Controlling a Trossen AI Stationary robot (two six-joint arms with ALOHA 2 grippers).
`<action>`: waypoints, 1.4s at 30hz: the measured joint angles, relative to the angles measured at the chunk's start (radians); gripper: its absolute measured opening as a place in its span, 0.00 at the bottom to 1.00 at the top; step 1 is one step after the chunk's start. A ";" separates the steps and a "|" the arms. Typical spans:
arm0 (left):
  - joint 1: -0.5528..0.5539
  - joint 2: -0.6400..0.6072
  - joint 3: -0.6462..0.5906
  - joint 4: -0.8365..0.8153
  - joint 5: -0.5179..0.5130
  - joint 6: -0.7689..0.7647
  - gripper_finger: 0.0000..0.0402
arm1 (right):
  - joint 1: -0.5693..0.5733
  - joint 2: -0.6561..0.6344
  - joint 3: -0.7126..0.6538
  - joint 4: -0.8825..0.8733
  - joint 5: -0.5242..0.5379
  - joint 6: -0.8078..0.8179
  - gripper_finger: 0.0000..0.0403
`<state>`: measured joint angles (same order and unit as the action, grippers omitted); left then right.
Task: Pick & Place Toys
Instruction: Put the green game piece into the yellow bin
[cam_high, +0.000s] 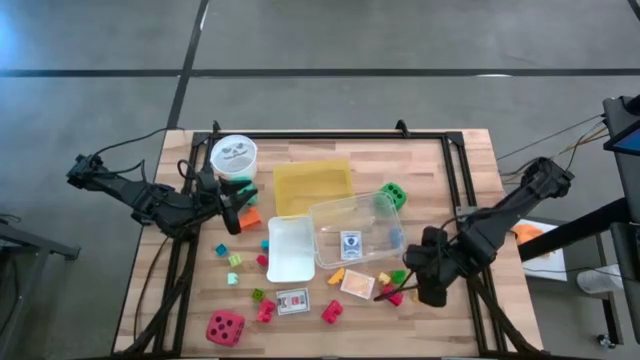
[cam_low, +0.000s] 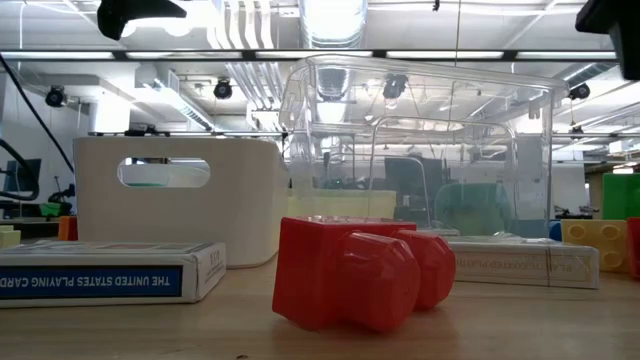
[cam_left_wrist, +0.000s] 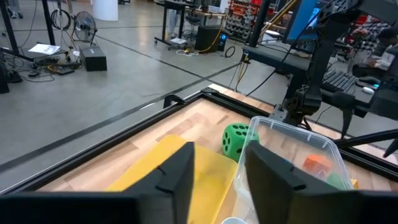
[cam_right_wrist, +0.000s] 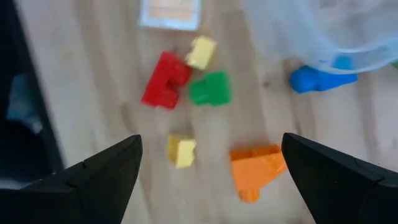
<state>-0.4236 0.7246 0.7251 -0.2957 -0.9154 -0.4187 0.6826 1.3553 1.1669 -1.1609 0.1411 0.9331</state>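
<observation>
Tabletop blocks (cam_right_wrist: 180, 151) lie scattered beneath the right gripper's (cam_right_wrist: 211, 171) wide-spread jaws.

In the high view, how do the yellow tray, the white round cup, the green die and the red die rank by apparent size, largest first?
1. Yellow tray
2. White round cup
3. Red die
4. Green die, which looks only slightly smaller than the red die, so these two are nearly alike.

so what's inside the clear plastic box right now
From above, one blue-backed card pack lies inside the clear plastic box. The box's walls glare, so its corners can't be checked; the blue block beside its edge appears to sit outside.
</observation>
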 joint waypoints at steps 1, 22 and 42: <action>0.000 0.000 -0.003 0.005 0.000 0.000 0.39 | 0.005 0.000 -0.009 -0.001 0.020 0.013 0.95; 0.001 0.000 -0.010 0.015 -0.034 0.000 0.54 | 0.044 0.008 -0.248 0.367 0.020 0.191 0.95; 0.001 0.000 -0.011 0.014 -0.034 -0.096 0.54 | 0.062 0.147 -0.266 0.442 0.225 0.092 0.95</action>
<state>-0.4229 0.7246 0.7139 -0.2819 -0.9493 -0.5150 0.7445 1.5028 0.9012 -0.7185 0.3664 1.0253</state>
